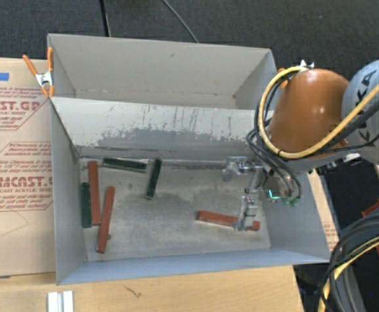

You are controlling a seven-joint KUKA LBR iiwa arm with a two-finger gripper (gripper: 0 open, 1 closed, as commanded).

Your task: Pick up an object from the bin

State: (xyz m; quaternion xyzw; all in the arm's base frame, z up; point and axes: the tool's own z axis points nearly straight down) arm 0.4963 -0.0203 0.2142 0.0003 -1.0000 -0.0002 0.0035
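Your likeliest pick is the flat red bar [215,219], a short straight strip of what looks like hard plastic. It lies flat on the floor of the grey metal bin [176,242], directly under the tool [246,225]. The tool's tip comes down close to the bar's right end, so most of the bar runs out to the tool's left and only a stub shows on its right. From this view you cannot tell whether the tool is spread, pressed together or already pinching the bar, nor whether it touches it.

Judge the bar light and stiff. It should not bend or crush, but its smooth faces may slip. Because it lies so low, you need the tool right down at the bin floor to catch its long edges. Taken this near one end, it will likely droop or swivel on the lift. A hold nearer its middle, a little to the tool's left, should carry it level.

Nothing crowds the tool. A slim dark green bar [153,178] lies well off to its left. A second dark green strip [124,164] lies along the back wall beyond that. Farthest left, an upright red stick [93,190], a green stick [85,205] and a slanted red stick [104,218] lie close together.
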